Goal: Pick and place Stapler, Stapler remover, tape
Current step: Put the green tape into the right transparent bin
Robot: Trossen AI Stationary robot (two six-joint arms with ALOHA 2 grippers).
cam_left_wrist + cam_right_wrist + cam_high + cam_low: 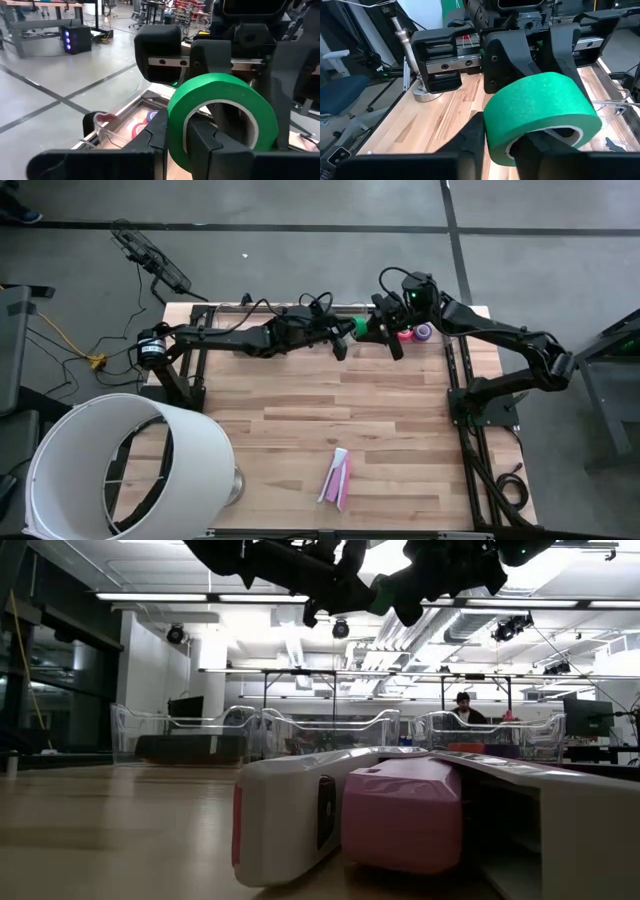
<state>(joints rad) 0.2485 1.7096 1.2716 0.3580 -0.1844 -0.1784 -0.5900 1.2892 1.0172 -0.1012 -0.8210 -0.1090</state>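
Wood table [400,410]; stapler [337,478] at 6 o'clock. Up at 12 o'clock, my left pincer [348,332] and right pincer [383,332] both clamp the green tape [361,326]. Other rolls [415,333] just beside.

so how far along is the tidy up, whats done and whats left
Done: the other rolls are in a clear bin. In hand: the green tape is gripped by both the left claw and the right claw at the table's far edge, like a handover. Left: the pink and white staplers lying near the front.
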